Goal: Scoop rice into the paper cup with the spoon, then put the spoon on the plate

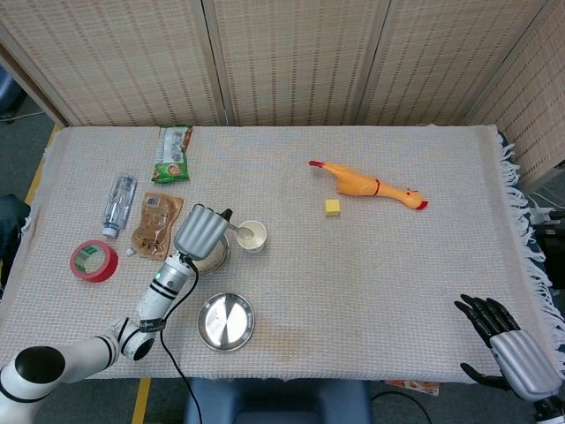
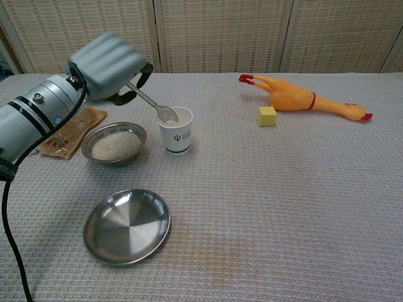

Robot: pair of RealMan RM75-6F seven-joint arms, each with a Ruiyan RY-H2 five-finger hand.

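Bare cloth lies between paper cup (image 2: 176, 130) and plate (image 2: 127, 225); rice bowl (image 2: 116, 143) crowds the left

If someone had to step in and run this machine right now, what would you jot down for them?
Left hand holds the spoon, its bowl at the rim of the paper cup.
Right hand is empty, fingers apart, at the table's near right corner.
The rice bowl sits left of the cup; the empty metal plate lies in front of the bowl.
Done: there seems to be some rice in the cup.
Left: finish tipping the spoon if anything is on it, then lay it on the plate.
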